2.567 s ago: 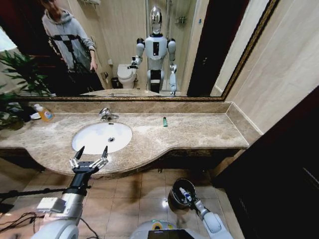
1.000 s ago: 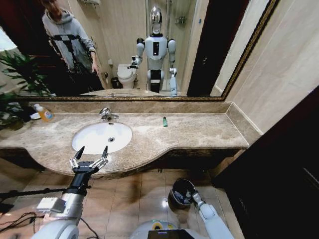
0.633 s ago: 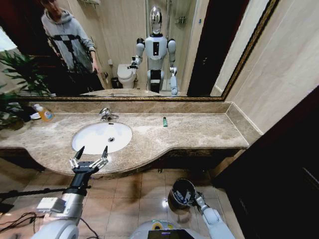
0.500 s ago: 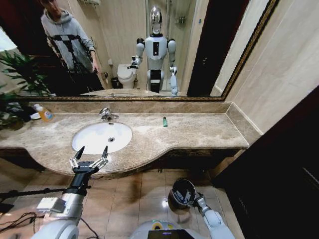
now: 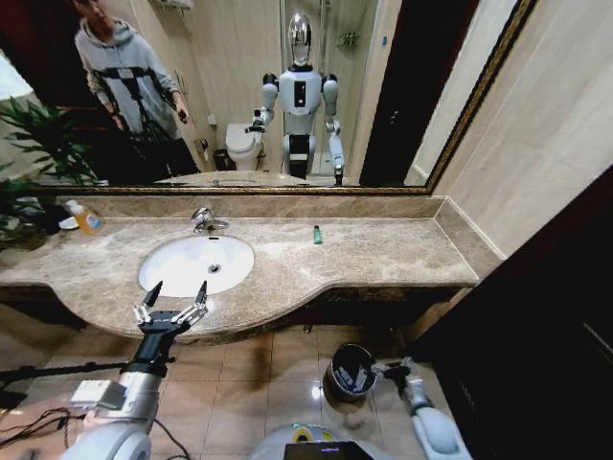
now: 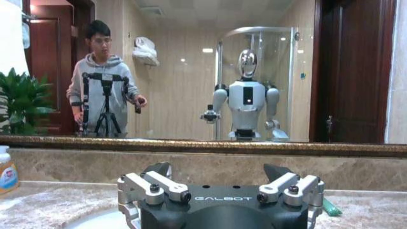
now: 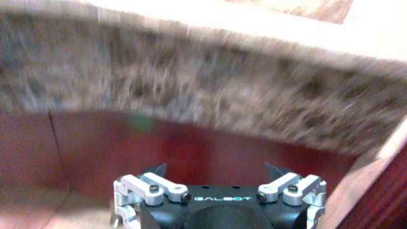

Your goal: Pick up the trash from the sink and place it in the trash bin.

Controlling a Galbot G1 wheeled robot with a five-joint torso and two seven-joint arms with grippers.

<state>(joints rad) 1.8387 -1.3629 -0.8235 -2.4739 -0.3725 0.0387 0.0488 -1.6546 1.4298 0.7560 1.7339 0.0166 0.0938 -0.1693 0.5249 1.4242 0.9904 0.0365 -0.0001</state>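
sink (image 5: 196, 264): one, bare | green bottle (image 5: 317, 234): one | bin (image 5: 351, 371): one | both jaws spread

Head camera looks down over the sink (image 5: 196, 264); left wrist faces the mirror (image 6: 203, 71).

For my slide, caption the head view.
Open left gripper hovers before white oval sink; right gripper beside round black trash bin.
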